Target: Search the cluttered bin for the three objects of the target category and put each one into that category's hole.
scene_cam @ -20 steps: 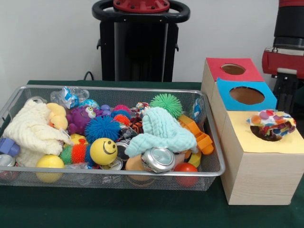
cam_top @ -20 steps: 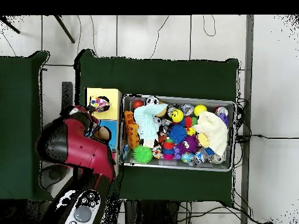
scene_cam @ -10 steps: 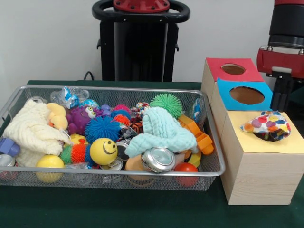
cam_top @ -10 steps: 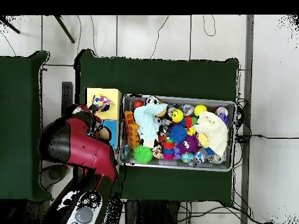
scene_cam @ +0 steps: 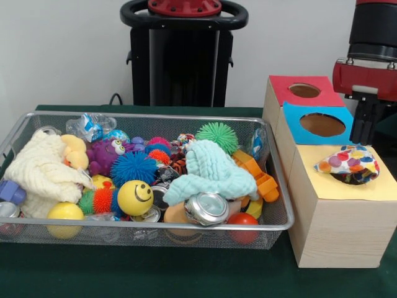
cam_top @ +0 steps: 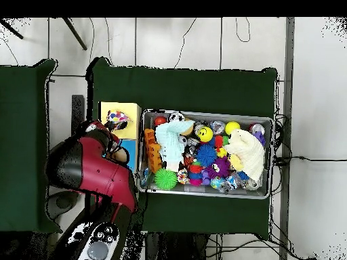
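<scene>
Spotted fabric piece (scene_cam: 348,164) lies over hole in yellow panel (scene_cam: 322,185), not dropped through, long axis left-right. We see gripper (scene_cam: 363,127) just above it, toward far side, holding nothing; fingers together.

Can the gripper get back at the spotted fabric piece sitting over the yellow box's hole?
Probably yes. The gripper hangs just above the spotted fabric piece, which lies exposed over the hole on the yellow panel, with nothing between them.
</scene>
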Motion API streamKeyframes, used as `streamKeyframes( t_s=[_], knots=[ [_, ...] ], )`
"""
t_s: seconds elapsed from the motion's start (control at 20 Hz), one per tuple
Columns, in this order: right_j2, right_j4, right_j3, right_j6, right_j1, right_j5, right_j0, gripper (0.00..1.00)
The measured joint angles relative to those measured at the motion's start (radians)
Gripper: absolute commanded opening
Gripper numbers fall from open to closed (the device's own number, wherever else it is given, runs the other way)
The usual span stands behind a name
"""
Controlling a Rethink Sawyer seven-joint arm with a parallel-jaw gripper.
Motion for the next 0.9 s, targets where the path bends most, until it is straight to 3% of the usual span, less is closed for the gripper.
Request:
streamKeyframes(
  t_s=[0.5,0.9],
  knots=[
    [-0.004,0.000,0.000,0.000,0.000,-0.004,0.008,0.00],
    [0.005,-0.001,0.000,0.000,0.017,-0.064,-0.022,0.00]
  ],
)
